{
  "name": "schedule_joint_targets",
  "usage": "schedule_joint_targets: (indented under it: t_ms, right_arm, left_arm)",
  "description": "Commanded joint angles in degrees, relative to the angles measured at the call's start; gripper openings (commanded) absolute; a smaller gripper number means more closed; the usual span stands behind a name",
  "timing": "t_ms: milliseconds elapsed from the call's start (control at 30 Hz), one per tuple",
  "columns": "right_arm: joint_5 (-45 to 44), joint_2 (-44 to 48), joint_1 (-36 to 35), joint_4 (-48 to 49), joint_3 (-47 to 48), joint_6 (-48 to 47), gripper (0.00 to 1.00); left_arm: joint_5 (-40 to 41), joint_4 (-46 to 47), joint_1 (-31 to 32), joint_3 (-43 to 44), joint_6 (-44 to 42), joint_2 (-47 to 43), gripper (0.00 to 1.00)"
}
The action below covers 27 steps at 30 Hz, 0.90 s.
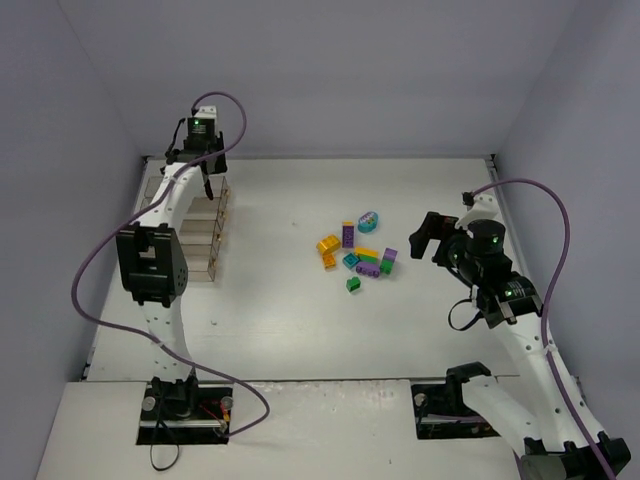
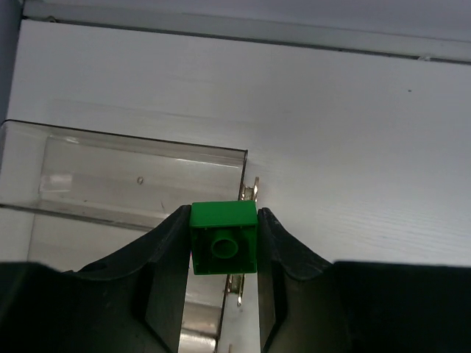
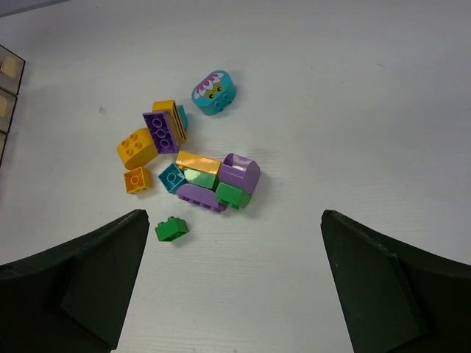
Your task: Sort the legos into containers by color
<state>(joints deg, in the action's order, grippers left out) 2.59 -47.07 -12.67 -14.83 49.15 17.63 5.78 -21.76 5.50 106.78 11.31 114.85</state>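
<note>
My left gripper is shut on a small green lego, hollow underside facing the camera, held over the far end of the clear containers, above the right-hand wall of the end compartment. The other legos lie in a loose pile mid-table. Among them are a rounded teal piece, a purple brick, a yellow one, a small orange one and a lone green brick. My right gripper stands wide open just right of the pile, with nothing between its fingers.
Grey walls close in the table on three sides, with a raised rail along the back edge just beyond the containers. The containers' edge shows at the far left of the right wrist view. Both arm bases sit at the near edge.
</note>
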Motion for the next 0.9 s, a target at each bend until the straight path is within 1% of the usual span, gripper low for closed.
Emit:
schedule_joint_targets:
  t_ms: [0,100,167,300,400,433,500,600,700,733,867]
  right_arm:
    - [-0.4,0.8,0.4,1.9,1.0,-1.2,1.00]
    - [-0.4,0.9,0.5,1.3,1.0,-1.5,1.00]
    - [-0.6,1.1,0.5,1.2,1.0,-1.8,1.00]
    - [-1.9,1.5,0.4,1.0,1.0,-2.1,1.00]
    - [-2.3,1.5,0.4,1.0,0.8,-2.3,1.00]
    - [-2.4,1.5,0.5,0.9,0.8,-2.3,1.00]
    - [-2.4,1.3,0.4,0.9,0.9,-2.2,1.00]
    - [-2.4,1.2,0.4,0.9,0.9,-2.2,1.00]
    - [-2.4,0.8,0.4,0.9,1.0,-2.3,1.00]
    - [-2.4,0.7,0.4,0.9,1.2,-2.4,1.00]
    - [-2.0,0.7,0.4,0.9,1.4,-2.3,1.00]
  left_arm:
    - [-0.9,2.9,-2.4,6.0,-2.8,3.3,0.02]
    - [-0.9,2.5,-3.9,9.3,-2.6,6.9,0.06]
    - [-0.8,2.2,-4.5,10.7,-2.3,8.8,0.06]
    - [-0.3,2.7,-5.0,10.6,-2.4,10.7,0.07]
    - [-0.7,1.5,-5.2,11.8,-2.3,12.4,0.10]
    - [-0.9,1.2,-5.2,12.0,-2.0,12.7,0.18]
    - [-1.5,0.8,-5.2,12.1,-1.5,13.1,0.27]
    - [-1.7,0.7,-7.0,11.8,-1.3,12.9,0.39]
    - [-2.1,0.6,-7.2,10.9,-1.4,12.0,0.50]
    - [-2.4,0.5,-7.3,9.9,-1.6,11.1,0.52]
    - [-3.4,-0.5,-7.4,9.3,-1.4,9.7,0.56]
